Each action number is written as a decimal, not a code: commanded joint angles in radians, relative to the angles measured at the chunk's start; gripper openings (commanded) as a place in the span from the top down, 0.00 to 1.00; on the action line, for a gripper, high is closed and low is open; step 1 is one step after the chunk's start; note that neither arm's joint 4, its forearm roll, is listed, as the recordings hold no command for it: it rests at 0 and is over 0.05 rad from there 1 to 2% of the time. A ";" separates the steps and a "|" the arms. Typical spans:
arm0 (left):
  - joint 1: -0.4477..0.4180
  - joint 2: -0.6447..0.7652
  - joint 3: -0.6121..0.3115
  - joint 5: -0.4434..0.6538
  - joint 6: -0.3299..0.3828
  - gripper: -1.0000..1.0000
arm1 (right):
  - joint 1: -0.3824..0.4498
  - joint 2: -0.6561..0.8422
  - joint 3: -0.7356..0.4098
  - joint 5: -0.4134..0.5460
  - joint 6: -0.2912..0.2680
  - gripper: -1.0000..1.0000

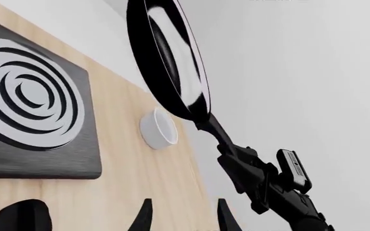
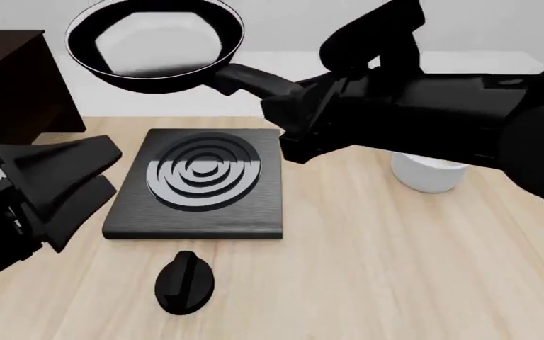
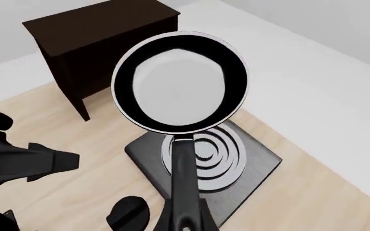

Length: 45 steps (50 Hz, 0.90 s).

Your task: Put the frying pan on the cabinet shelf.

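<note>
Pale wooden tabletop [image 2: 395, 255]; black frying pan [image 2: 156, 44], grey inside, aloft.

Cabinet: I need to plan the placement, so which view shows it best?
The right wrist view: the cabinet shows with its top, front and a leg. The front view catches only a dark corner at its left edge; the left wrist view shows none.

**Right arm raised, left arm low**

Right gripper [image 2: 286, 106] clamps the pan [image 2: 154, 42] by its handle, arm stretched across from the right; left gripper [image 2: 69, 180] hangs low, fingers spread, holding nothing, well apart from the pan.
</note>
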 commanded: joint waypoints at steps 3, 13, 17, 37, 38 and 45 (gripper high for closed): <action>-0.001 0.003 0.010 -0.027 -0.036 0.00 | 0.067 0.042 -0.049 -0.050 0.011 1.00; 0.002 -0.011 0.007 -0.023 -0.048 0.00 | 0.129 0.102 -0.057 -0.075 0.046 1.00; 0.025 -0.024 0.011 -0.017 -0.063 0.00 | 0.153 0.120 -0.054 -0.093 0.036 1.00; 0.022 -0.019 0.048 -0.057 -0.099 0.00 | 0.232 0.180 -0.059 -0.151 0.048 1.00; 0.022 -0.018 0.050 -0.060 -0.101 0.00 | 0.234 0.180 -0.061 -0.151 0.048 1.00; 0.026 -0.017 0.055 -0.066 -0.109 0.00 | 0.246 0.187 -0.064 -0.158 0.052 1.00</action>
